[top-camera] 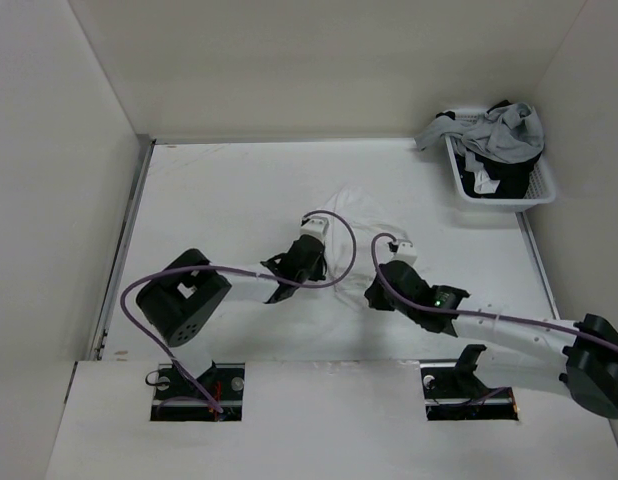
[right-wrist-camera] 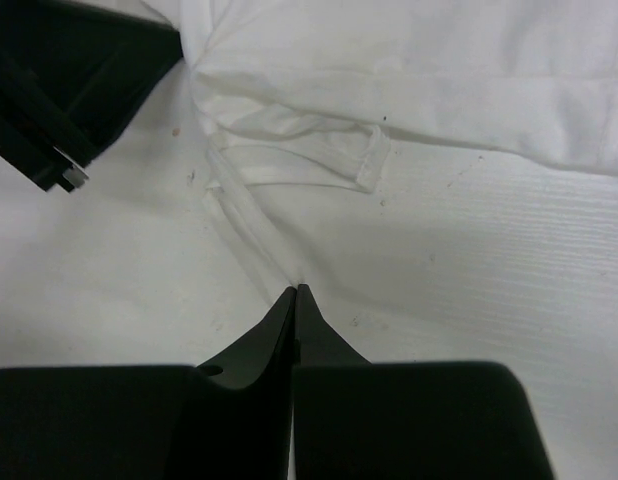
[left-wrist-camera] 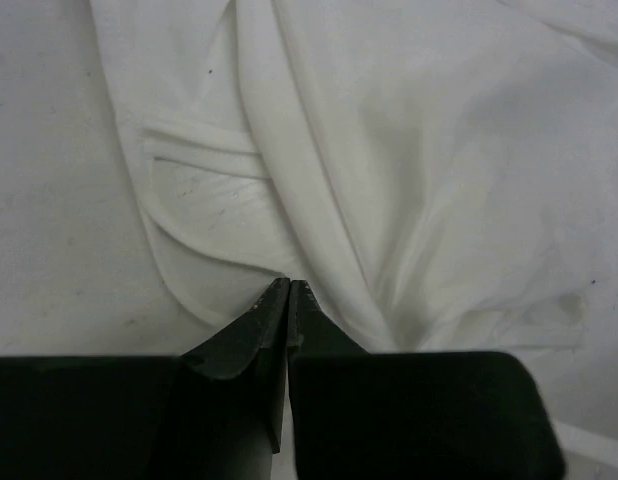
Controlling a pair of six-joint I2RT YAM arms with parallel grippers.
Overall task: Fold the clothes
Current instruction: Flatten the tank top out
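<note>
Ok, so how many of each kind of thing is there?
Robot arms: 2, the left arm and the right arm
Tops on the table: 1, the white top
Baskets: 1, the white basket
Heaps of clothes in the basket: 1, the heap, too tangled to count its pieces
Total: 5

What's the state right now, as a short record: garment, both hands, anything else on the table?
garment: white top, crumpled in the middle, not yet folded
left hand: shut, tips pinching the top's near edge
right hand: shut, tips at the end of a thin strap, seemingly pinching it
other: basket in the far right corner, holding grey and black clothes
</note>
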